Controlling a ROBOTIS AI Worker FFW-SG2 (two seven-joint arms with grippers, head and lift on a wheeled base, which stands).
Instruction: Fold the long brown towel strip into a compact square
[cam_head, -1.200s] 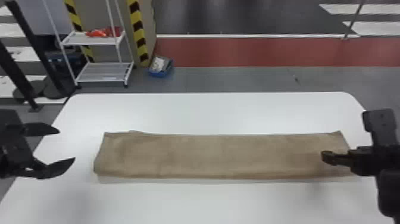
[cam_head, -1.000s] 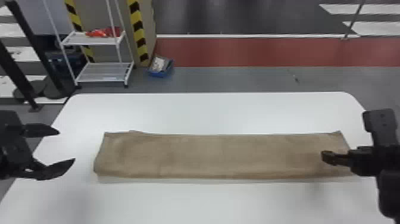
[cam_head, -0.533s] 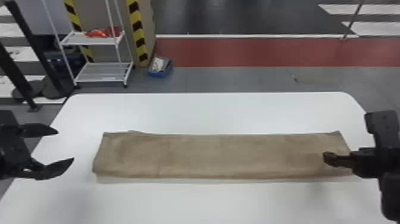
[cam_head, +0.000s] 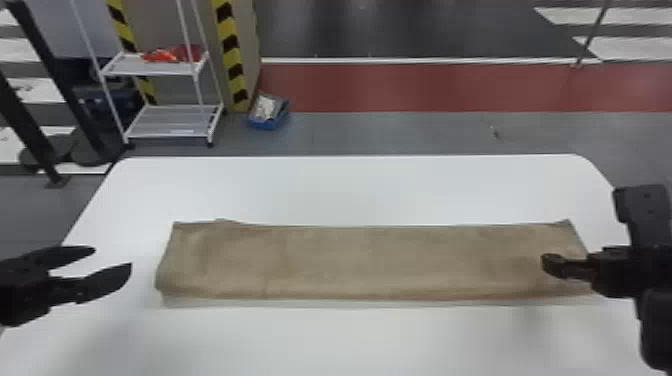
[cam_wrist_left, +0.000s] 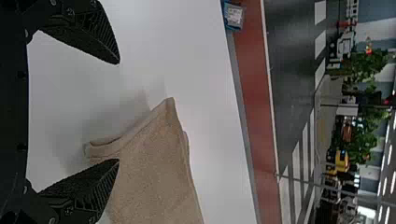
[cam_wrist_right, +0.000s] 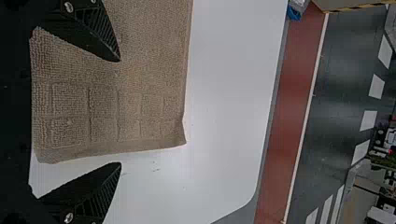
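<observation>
Eleven o'clock, beyond the white table (cam_head: 350, 190): white shelf rack (cam_head: 172, 125) on grey floor (cam_head: 390, 135), red item (cam_head: 165, 55) on its upper shelf. Towards twelve, blue bin (cam_head: 267, 123) near yellow-black striping (cam_head: 230, 57). Red floor band (cam_head: 430, 87) runs twelve to one. Thin pole (cam_head: 592, 37), one o'clock.

- Brown towel strip (cam_head: 370, 262): rough, nubbly cloth, patterned with woven squares near one end
- White table (cam_head: 350, 190): smooth top with a soft sheen
- Left gripper (cam_head: 112, 257) and right gripper (cam_head: 552, 266): matt black, fingers finely ridged
- Shelf rack (cam_head: 172, 131): white, metal-looking
</observation>
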